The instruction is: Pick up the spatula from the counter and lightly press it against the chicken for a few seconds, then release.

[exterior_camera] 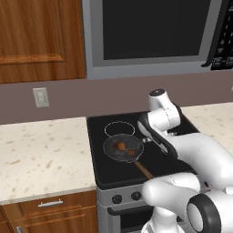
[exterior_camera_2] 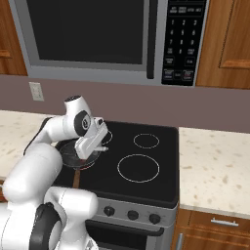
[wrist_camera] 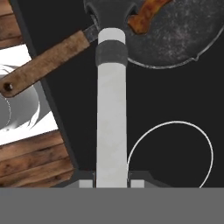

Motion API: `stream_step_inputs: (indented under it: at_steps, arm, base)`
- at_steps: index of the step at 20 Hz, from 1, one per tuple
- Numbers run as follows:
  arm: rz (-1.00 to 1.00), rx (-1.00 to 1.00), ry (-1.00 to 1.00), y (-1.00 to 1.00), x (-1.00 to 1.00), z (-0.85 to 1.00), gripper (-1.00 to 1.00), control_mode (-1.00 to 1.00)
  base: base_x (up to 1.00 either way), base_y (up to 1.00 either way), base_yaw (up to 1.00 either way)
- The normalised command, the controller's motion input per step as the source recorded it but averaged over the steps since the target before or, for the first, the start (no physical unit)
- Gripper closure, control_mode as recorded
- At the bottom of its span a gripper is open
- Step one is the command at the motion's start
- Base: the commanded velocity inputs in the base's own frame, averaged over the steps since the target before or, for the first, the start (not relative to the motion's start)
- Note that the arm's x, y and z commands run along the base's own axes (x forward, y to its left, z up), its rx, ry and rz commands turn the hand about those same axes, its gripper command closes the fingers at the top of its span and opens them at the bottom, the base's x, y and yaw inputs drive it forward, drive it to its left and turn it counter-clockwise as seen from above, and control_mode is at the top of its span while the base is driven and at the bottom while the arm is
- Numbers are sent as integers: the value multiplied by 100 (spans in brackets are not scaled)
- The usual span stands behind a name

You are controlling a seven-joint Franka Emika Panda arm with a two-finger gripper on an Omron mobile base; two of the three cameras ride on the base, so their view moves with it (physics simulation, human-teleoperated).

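My gripper (wrist_camera: 111, 182) is shut on the spatula (wrist_camera: 111, 109), whose pale grey handle with a dark band runs straight up the hand view. The dark blade (wrist_camera: 107, 11) reaches over the near rim of the black frying pan (wrist_camera: 175, 39). An orange-brown piece of chicken (wrist_camera: 146, 15) lies in the pan, right beside the blade's edge; I cannot tell whether they touch. From the left base camera the chicken (exterior_camera: 121, 146) sits mid-pan (exterior_camera: 113, 154), with the hand just to its right. In the right base view the gripper (exterior_camera_2: 85, 152) points down over the pan (exterior_camera_2: 67, 152).
The pan's wooden handle (exterior_camera: 144, 169) sticks out toward the stove's front edge. The black cooktop (exterior_camera_2: 146, 188) has burner rings (exterior_camera_2: 138, 168) to the right. A microwave (exterior_camera_2: 97, 34) hangs above. Speckled counters (exterior_camera: 41, 154) (exterior_camera_2: 215, 166) flank the stove.
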Motion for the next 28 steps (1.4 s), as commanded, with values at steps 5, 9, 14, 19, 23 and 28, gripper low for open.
stream_step_inputs:
  at_steps: [5,9,14,19,23,28]
  arm:
    - [0,-1,1,1,29,-7,100,-100]
    - [0,-1,2,2,24,-12,100,-100]
    - [0,-2,2,4,17,-17,100,-100]
    - [0,-1,0,1,19,-10,100,-100]
    - [0,0,0,0,24,-4,100,-100]
    - [0,-1,0,1,22,-12,100,-100]
  base:
    - [0,0,0]
    - [0,0,0]
    - [0,0,0]
    - [0,0,0]
    - [0,0,0]
    - [0,0,0]
